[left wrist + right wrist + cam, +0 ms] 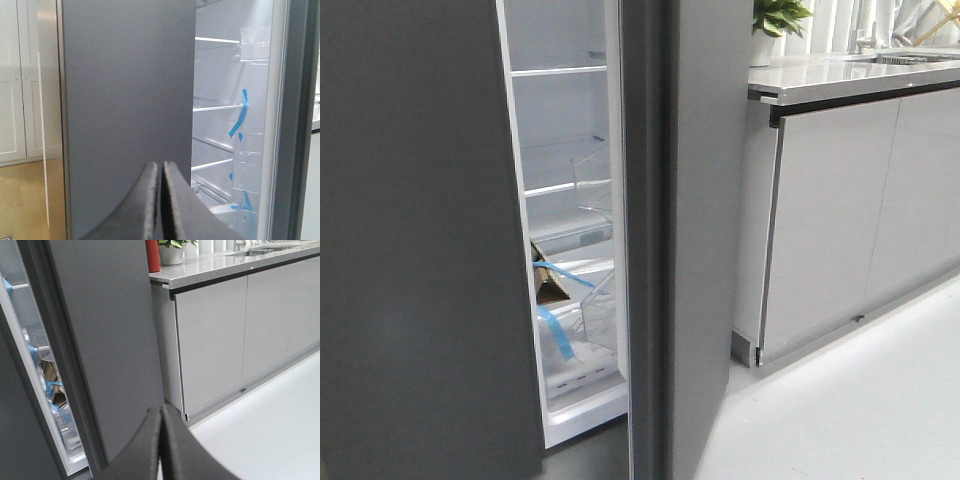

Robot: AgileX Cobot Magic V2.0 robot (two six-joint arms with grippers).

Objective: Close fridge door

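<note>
The left jaws [160, 200] sit at the lower centre of the left wrist view, pressed together with only a thin dark seam between them and nothing held. Directly beyond them a flat dark-grey panel [127, 110] fills the middle of that frame; to its right the white fridge interior [227, 115] shows shelves and strips of blue tape [239, 115].

The right jaws [161, 440] are likewise together and empty at the lower centre of the right wrist view. Just beyond them, slanting up to the upper left, stands the fridge door [107, 340], its matte grey outer face turned to the camera. Whether either pair touches a surface cannot be told.

In the front view the door [695, 230] stands ajar at the centre, edge-on, cut off at top and bottom. Left of it the lit compartment holds clear bins [595, 310] and a brown object, partly hidden. Neither arm appears here. At right are pale cabinet doors [830, 220] under a bench [840, 75] carrying a potted plant [775, 25], cropped by the upper edge.
</note>
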